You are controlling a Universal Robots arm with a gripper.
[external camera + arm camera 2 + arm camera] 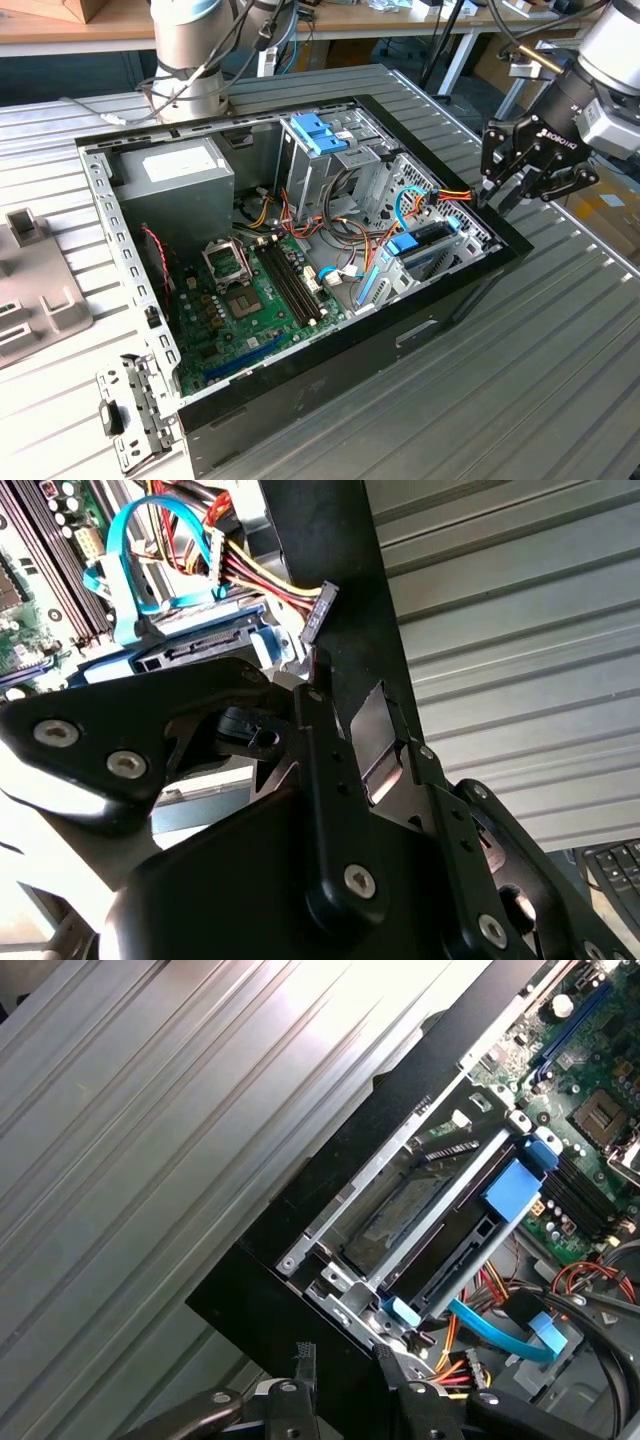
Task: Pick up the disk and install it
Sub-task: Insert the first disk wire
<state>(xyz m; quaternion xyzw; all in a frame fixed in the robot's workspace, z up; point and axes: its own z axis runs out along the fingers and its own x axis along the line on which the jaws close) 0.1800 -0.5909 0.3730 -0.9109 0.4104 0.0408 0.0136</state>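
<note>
The exterior view is looking down across the open computer case (300, 260) from above, while both wrist views are hovering close over its drive-bay corner.

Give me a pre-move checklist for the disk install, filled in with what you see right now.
1. Gripper empty: ok, jaws apart with nothing between them.
2. Disk in the drive bay: ok, it lies inside on its blue rails.
3. Disk fully latched: cannot tell.
4. Power connector plugged in: not ok, it hangs loose by the case wall.
5. Gripper clear of that wall: cannot tell, it hovers close above the edge.
</note>
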